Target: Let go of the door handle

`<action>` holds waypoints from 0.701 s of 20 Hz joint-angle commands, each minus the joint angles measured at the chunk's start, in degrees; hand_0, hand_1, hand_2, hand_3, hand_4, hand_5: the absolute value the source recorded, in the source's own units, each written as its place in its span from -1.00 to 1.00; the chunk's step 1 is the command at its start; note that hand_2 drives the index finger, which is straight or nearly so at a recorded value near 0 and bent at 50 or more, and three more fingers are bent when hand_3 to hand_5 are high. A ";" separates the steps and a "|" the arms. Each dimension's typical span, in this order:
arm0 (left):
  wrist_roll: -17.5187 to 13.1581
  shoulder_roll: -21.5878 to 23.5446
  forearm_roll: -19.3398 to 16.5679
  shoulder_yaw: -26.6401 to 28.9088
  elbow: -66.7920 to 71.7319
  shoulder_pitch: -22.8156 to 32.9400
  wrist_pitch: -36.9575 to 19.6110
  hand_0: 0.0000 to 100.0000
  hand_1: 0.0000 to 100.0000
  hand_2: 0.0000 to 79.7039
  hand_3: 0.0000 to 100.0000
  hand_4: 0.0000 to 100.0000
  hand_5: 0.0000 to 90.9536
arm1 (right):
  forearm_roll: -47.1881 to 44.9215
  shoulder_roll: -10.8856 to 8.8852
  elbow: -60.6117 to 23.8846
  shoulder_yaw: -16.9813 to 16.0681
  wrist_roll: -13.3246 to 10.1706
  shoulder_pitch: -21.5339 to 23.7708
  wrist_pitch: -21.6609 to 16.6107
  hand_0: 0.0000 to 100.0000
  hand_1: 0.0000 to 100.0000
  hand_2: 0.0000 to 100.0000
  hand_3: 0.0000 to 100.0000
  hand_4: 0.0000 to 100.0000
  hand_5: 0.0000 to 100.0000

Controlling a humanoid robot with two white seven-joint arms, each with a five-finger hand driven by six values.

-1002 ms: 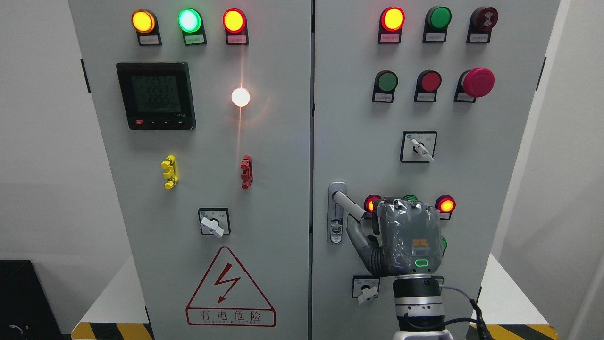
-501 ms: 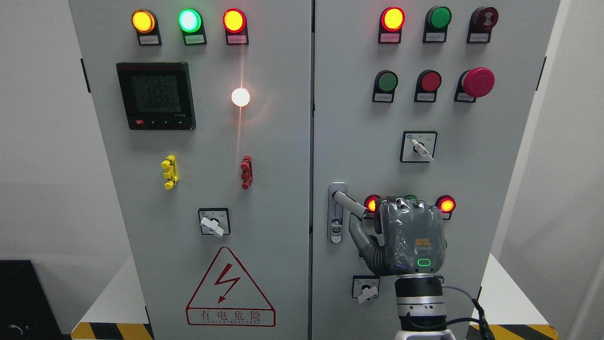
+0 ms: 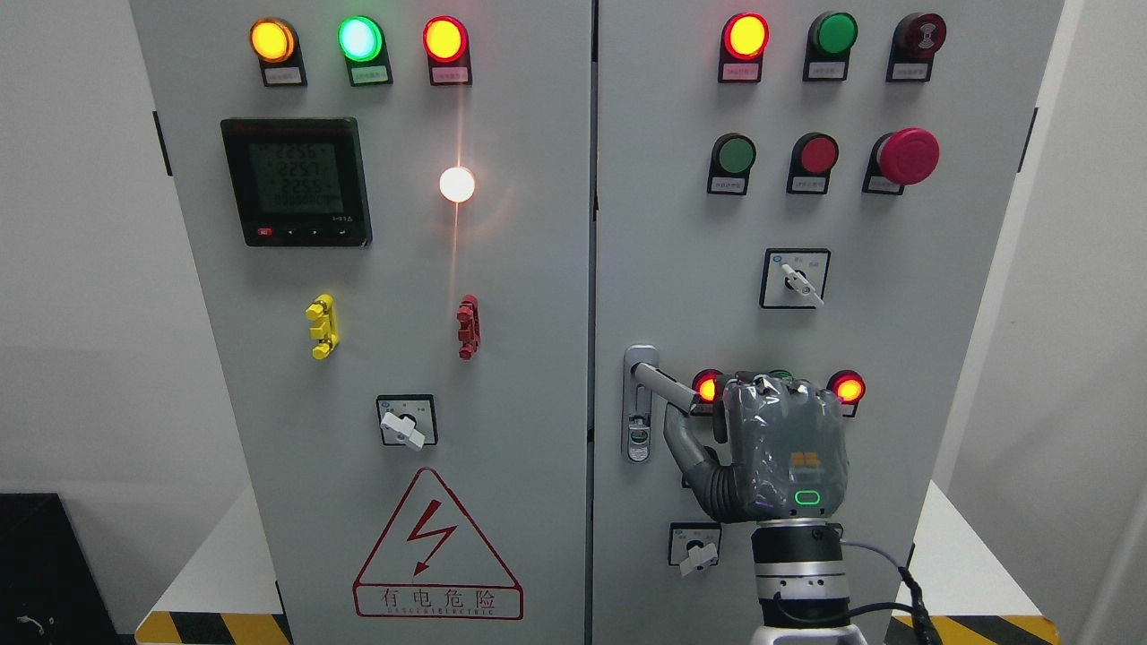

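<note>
Door handle (image 3: 661,385) is seen low on the right-hand cabinet door (image 3: 681,269), its lever swung out to the right from a lock plate (image 3: 638,405) near that door's left edge. The right hand (image 3: 778,452) is placed at the lever's free end, back toward the camera, thumb (image 3: 685,443) below the lever; whether the curled fingers grip it cannot be told. Lit red lamps (image 3: 847,389) are seen beside the hand.
</note>
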 commanded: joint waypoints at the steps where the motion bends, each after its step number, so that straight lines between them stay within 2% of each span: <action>1: 0.01 -0.01 -0.01 0.00 -0.02 0.53 -0.01 -0.76 0.11 -1.00 -1.00 -1.00 -1.00 | -0.03 0.00 -0.31 -0.33 0.06 -0.05 -0.12 0.05 -0.17 0.81 1.00 1.00 1.00; 14: 0.01 -0.01 -0.01 0.00 0.07 0.53 -0.01 -0.76 0.11 -1.00 -1.00 -1.00 -1.00 | -0.03 0.00 -0.49 -0.41 0.06 -0.23 -0.12 0.05 -0.19 0.82 1.00 1.00 1.00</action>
